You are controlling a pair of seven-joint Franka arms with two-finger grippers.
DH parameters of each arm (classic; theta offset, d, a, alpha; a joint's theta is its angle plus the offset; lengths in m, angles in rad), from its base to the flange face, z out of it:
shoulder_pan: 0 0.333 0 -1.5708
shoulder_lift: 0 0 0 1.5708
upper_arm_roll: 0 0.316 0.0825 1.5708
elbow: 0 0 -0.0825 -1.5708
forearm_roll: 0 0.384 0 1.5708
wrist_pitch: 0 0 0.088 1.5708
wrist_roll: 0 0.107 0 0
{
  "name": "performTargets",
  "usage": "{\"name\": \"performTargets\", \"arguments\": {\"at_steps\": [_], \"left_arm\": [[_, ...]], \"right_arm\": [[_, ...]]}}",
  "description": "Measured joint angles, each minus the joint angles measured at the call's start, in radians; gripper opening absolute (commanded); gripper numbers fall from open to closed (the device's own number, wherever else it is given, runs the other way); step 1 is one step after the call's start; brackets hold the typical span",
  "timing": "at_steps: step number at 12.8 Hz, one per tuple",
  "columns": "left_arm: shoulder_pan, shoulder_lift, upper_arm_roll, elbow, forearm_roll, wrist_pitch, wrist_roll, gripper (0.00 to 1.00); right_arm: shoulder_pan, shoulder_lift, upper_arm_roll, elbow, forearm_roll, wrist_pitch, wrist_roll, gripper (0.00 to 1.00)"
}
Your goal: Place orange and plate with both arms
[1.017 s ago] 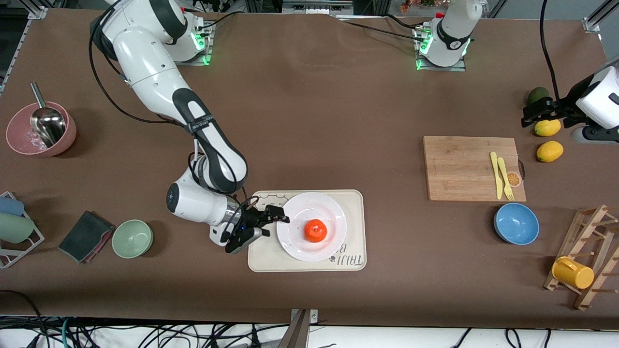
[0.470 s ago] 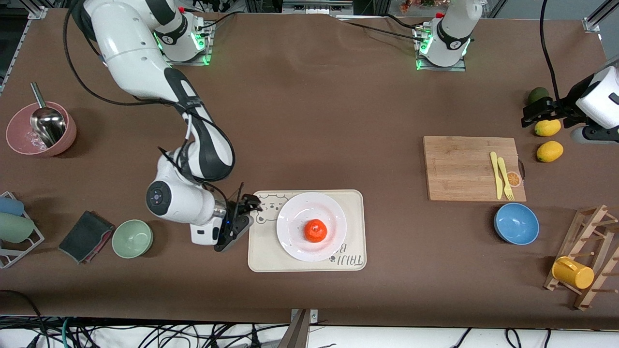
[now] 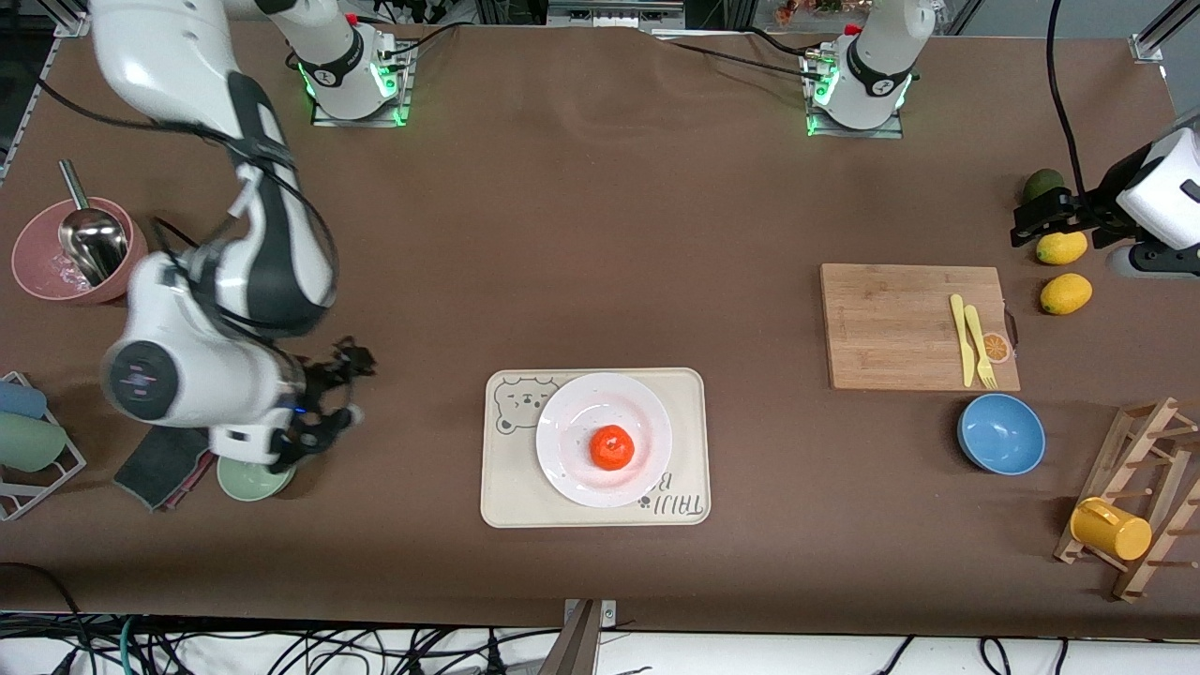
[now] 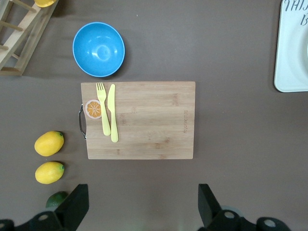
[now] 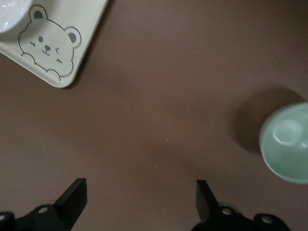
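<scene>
The orange point(image 3: 611, 447) lies in the middle of the white plate point(image 3: 572, 412). The plate stands on a beige bear tray point(image 3: 684, 394) near the table's middle. My right gripper point(image 3: 342, 389) is open and empty, in the air over bare table between the tray and a green bowl point(image 3: 251, 476). Its wrist view shows the tray's bear corner point(image 5: 48, 45), a sliver of the plate point(image 5: 9, 14) and the green bowl point(image 5: 288, 144). My left gripper point(image 3: 1036, 217) is open and empty, waiting high over the lemons at the left arm's end.
A cutting board point(image 3: 891, 328) with a yellow knife and fork, a blue bowl point(image 3: 1001, 433), two lemons point(image 3: 1066, 292), a wooden rack with a yellow cup point(image 3: 1110, 530). At the right arm's end a pink bowl with a scoop point(image 3: 80, 248), a dark cloth point(image 3: 159, 459) and a cup rack.
My right gripper has drawn back from the tray toward the right arm's end, rising over the table near the green bowl. The left arm has not moved.
</scene>
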Motion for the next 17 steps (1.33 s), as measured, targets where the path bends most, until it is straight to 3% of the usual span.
{"name": "performTargets", "arguments": {"at_steps": [4, 7, 9, 11, 13, 14, 17], "left_arm": [[0.000, 0.000, 0.000, 0.001, 0.000, 0.000, 0.000, 1.00], [0.000, 0.001, 0.000, 0.001, 0.000, 0.000, 0.000, 1.00], [0.000, 0.001, 0.000, 0.001, 0.000, 0.000, 0.000, 1.00], [0.000, 0.001, 0.000, 0.001, 0.000, 0.000, 0.000, 1.00], [0.000, 0.001, 0.000, 0.001, 0.000, 0.000, 0.000, 1.00], [0.000, 0.001, 0.000, 0.001, 0.000, 0.000, 0.000, 1.00], [0.000, 0.001, 0.000, 0.001, 0.000, 0.000, 0.000, 1.00]], "right_arm": [[-0.001, -0.165, -0.075, 0.000, -0.040, -0.185, 0.128, 1.00], [0.005, -0.270, -0.083, -0.002, -0.106, -0.255, 0.189, 1.00], [0.009, -0.359, -0.079, -0.067, -0.152, -0.274, 0.264, 1.00], [-0.060, -0.451, -0.020, -0.221, -0.180, -0.237, 0.307, 1.00], [-0.220, -0.550, 0.126, -0.404, -0.198, -0.123, 0.316, 1.00], [-0.268, -0.596, 0.168, -0.480, -0.200, -0.083, 0.329, 1.00], [-0.286, -0.669, 0.190, -0.548, -0.201, -0.050, 0.342, 1.00]]}}
